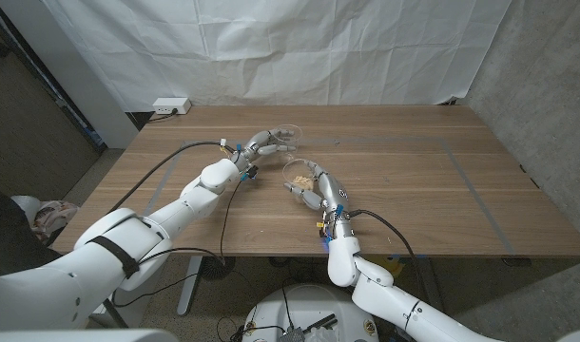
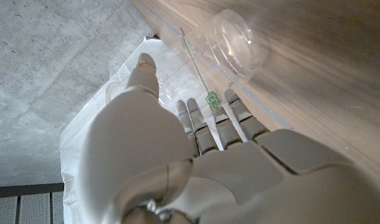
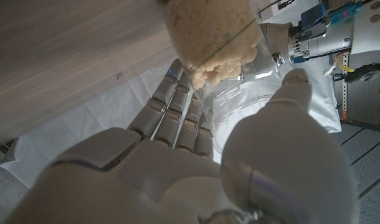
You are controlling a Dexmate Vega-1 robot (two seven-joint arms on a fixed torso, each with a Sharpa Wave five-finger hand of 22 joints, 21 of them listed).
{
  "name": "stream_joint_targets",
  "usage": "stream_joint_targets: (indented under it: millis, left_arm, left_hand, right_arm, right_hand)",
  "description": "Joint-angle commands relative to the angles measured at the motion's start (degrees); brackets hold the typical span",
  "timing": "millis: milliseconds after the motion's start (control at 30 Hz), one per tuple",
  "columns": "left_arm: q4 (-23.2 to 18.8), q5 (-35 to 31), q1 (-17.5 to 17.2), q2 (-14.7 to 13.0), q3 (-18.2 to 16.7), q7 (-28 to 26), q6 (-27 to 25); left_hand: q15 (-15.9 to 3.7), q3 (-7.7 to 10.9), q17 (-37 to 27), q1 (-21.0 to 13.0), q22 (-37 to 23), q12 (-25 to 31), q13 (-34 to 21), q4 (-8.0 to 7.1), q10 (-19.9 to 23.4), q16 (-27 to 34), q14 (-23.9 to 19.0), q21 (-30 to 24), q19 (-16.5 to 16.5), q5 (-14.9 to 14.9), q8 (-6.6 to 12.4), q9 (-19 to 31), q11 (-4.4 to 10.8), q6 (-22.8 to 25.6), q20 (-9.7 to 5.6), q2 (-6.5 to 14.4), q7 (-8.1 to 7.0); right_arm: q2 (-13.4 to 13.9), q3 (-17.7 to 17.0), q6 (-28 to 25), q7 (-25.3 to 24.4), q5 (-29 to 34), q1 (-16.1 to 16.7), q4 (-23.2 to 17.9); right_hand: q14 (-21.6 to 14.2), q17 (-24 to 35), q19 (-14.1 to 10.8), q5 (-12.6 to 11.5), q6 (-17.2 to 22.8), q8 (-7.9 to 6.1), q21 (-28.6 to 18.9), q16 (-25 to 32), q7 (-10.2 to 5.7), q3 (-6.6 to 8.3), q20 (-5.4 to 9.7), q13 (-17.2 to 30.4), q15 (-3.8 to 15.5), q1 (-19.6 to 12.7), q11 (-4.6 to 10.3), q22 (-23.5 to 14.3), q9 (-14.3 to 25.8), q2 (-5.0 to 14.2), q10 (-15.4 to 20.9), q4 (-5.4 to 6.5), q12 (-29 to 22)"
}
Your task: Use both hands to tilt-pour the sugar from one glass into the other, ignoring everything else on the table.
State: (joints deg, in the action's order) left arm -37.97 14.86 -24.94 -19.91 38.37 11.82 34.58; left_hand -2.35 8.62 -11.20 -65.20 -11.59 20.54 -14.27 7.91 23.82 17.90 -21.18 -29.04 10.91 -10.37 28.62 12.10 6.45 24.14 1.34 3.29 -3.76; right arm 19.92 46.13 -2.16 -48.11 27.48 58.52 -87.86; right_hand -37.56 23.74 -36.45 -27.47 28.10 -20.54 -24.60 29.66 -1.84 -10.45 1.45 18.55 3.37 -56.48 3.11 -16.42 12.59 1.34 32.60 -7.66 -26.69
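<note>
Sugar [image 3: 209, 37] sits in a clear glass [image 1: 298, 176] held by the right hand [image 1: 316, 195], near the middle of the desk [image 1: 414, 190], a bit toward its near edge. In the right wrist view the sugar looks clumpy and pale brown, packed at one end of the glass w/ a thin green line across it. The second glass [image 1: 288, 136], empty, is in the left hand [image 1: 261, 144], further back toward the far edge and left of centre; the two glasses are near each other but apart.

Handling, as a judgement: both glasses look like thin clear plastic, so light, smooth, prob. slippery and easy to squash if squeezed hard. Sugar adds only a little weight; being clumpy it may hang, then drop in a lump rather than flow. Best hold is around the side wall at mid-height, thumb opposite fingers, rim left free for pouring.

Right hand: fingers and thumb curled round the sugar glass wall, gripping it, glass tilted. Left hand: in the left wrist view the fingers [image 2: 196, 121] reach along the empty glass w/ the thumb out to the side; it seems to hold the glass at its upper part, tilted w/ the base away from the palm, but exact contact is hard to tell.
</note>
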Motion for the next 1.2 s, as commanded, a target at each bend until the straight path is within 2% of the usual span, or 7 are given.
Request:
stream_joint_targets:
  millis: [33,133,500,567,633,967,1200]
  left_arm:
    - [0.4,0.3,0.2,0.3,-0.1,0.6,0.4]
    - [0.8,0.6,0.3,0.7,0.0,1.1,0.7]
    - [-2.3,1.8,-1.1,0.6,-0.1,3.6,1.1]
    - [-3.8,1.8,-1.7,0.3,-0.1,3.8,0.9]
    - [-5.6,1.8,-2.3,-0.2,-0.1,4.0,0.5]
    - [-14.8,1.3,-5.4,-3.3,0.1,4.9,-2.7]
    - [-20.3,0.9,-7.5,-5.8,-0.1,4.8,-5.3]
  left_hand:
    - [-5.53,-0.18,0.0,0.5,-0.3,-0.1,-0.1,-0.06,0.5,0.1,-0.4,-0.4,-0.2,0.0,0.28,0.2,0.2,0.8,-0.1,1.1,0.03]
    - [-5.6,-0.19,0.0,0.5,-0.3,-0.1,-0.1,-0.05,0.6,0.1,-0.4,-0.4,-0.2,0.0,0.31,0.2,0.21,0.9,-0.15,1.1,-0.04]
    - [-5.48,-0.15,0.0,0.4,-0.3,-0.2,-0.2,-0.03,0.6,0.0,-0.4,-0.4,-0.4,0.0,0.24,0.2,0.15,0.9,-0.08,1.3,0.07]
    - [-5.44,-0.14,0.0,0.5,-0.3,-0.2,-0.2,-0.06,0.6,0.0,-0.3,-0.4,-0.4,0.0,0.35,0.2,0.1,1.2,-0.01,1.4,0.2]
    - [-5.44,-0.12,0.0,0.4,-0.3,-0.3,-0.2,-0.06,0.7,0.0,-0.4,-0.5,-0.4,0.0,0.33,0.2,0.08,1.2,0.0,1.4,0.16]
    - [-5.48,-0.26,0.0,0.6,-0.3,-0.3,-0.3,-0.12,1.0,0.0,-0.4,-0.4,-0.7,0.1,0.36,0.2,0.25,1.4,0.18,1.4,0.04]
    - [-5.37,-0.27,0.0,0.7,-0.3,-0.3,-0.3,-0.15,1.0,-0.1,-0.3,-0.4,-0.9,0.1,0.36,0.2,0.18,1.5,0.34,1.5,0.03]
  right_arm:
    - [-0.7,-0.7,-0.8,-3.7,-1.7,0.0,1.1]
    - [0.0,-1.5,0.1,-3.3,-3.2,0.2,0.5]
    - [4.1,-4.3,-6.5,-1.1,-1.8,0.3,-6.0]
    - [4.5,-4.9,-5.0,-0.9,-2.9,0.3,-6.0]
    - [4.9,-5.0,-7.4,0.1,-2.3,0.2,-7.1]
    - [7.1,-6.5,-8.0,2.2,-3.2,0.0,-8.9]
    - [8.8,-7.1,-12.6,3.6,-1.1,-0.4,-11.0]
  right_hand:
    - [-1.4,2.0,-0.8,-0.3,1.8,-0.41,-1.2,1.5,-0.12,-0.08,0.17,0.8,8.61,-2.0,0.0,-0.9,0.3,1.12,1.4,-0.28,-1.4]
    - [-1.1,2.3,0.0,-0.4,1.6,-0.15,-1.3,1.2,-0.1,-0.39,-0.22,1.1,8.53,-1.9,-0.08,-1.1,0.4,1.22,0.5,-0.05,-1.4]
    - [0.3,2.9,0.3,-0.4,0.9,0.8,-2.1,-0.1,0.15,-1.28,-0.33,1.7,8.33,-1.5,-0.56,-1.8,0.4,1.61,-0.9,0.65,-1.5]
    - [0.4,3.0,0.3,-0.4,1.0,0.87,-2.2,-0.2,0.2,-1.35,-0.17,1.8,8.47,-1.5,-0.57,-1.9,0.4,1.69,-0.9,0.68,-1.6]
    - [0.3,3.1,0.3,-0.4,0.9,0.97,-2.4,-0.3,0.25,-1.41,0.0,1.9,8.58,-1.6,-0.54,-1.9,0.4,1.79,-1.0,0.71,-1.7]
    - [-0.1,3.5,0.3,-0.5,1.0,1.23,-2.9,-0.5,0.45,-1.62,0.46,2.2,8.71,-2.0,-0.68,-2.3,0.5,2.22,-1.1,0.76,-2.0]
    - [-0.3,3.9,0.5,-0.5,1.4,1.32,-3.3,-0.7,0.52,-1.98,0.58,2.4,8.65,-2.0,-0.82,-2.5,0.6,2.36,-0.9,0.89,-2.4]
